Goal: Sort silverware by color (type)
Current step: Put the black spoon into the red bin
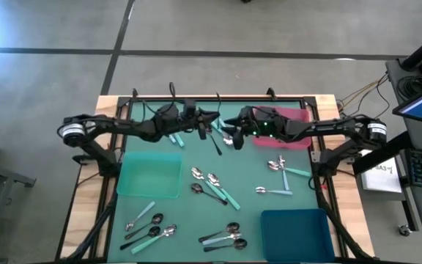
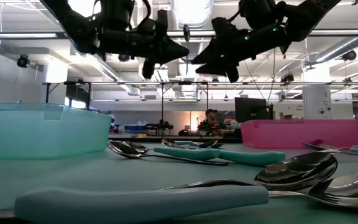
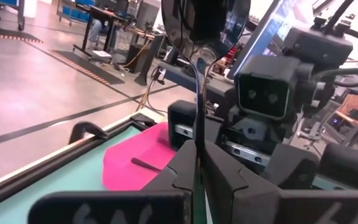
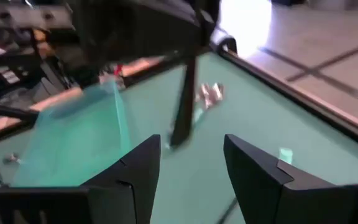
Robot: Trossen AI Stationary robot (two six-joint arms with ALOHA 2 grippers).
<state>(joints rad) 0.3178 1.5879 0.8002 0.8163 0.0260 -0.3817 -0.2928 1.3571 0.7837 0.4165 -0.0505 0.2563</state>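
Note:
Above the far middle of the green table top, my left gripper is shut on a dark-handled spoon. The spoon's bowl rises above the fingers, and its dark handle hangs slanting below them. My right gripper faces it from the right, level and open. Its fingers stand on either side of the handle's lower end, apart from it. More silverware lies scattered on the table top: spoons with teal, pale blue and dark handles. My left gripper pinches the spoon's thin stem between its two fingers, between bowl and handle. The fingers come level from the table's left and lie across the spoon. The spoon stands roughly upright, bowl up and handle down, lifted clear of the table.
A teal bin stands at the left. A blue bin is at the near right, and a pink bin lies under my right arm. Spoon clusters lie at the near left, near middle and right.

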